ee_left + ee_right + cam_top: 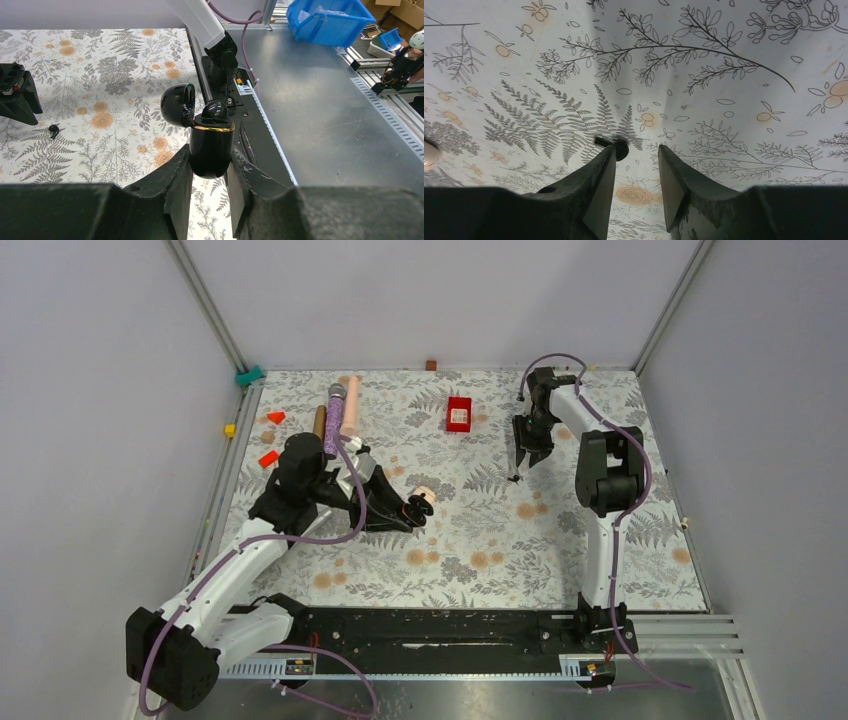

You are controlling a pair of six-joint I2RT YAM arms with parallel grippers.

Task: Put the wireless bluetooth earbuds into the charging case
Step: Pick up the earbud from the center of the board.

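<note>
- Now the left gripper [210,159] is clenched on the black charging case [211,140], which is held upright and open at the frame centre so an earbud can go in.
- The right gripper [637,148] is released, low over the tabletop [734,75].
- A black earbud [622,149] lies just beside one fingertip, lower centre, probably the next pick.

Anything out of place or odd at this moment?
Minor only. The black earbud lies at one fingertip of the right gripper, off-centre from its open jaws, so closing might miss it. A brown block and a yellow block sit beyond the patterned mat.
</note>
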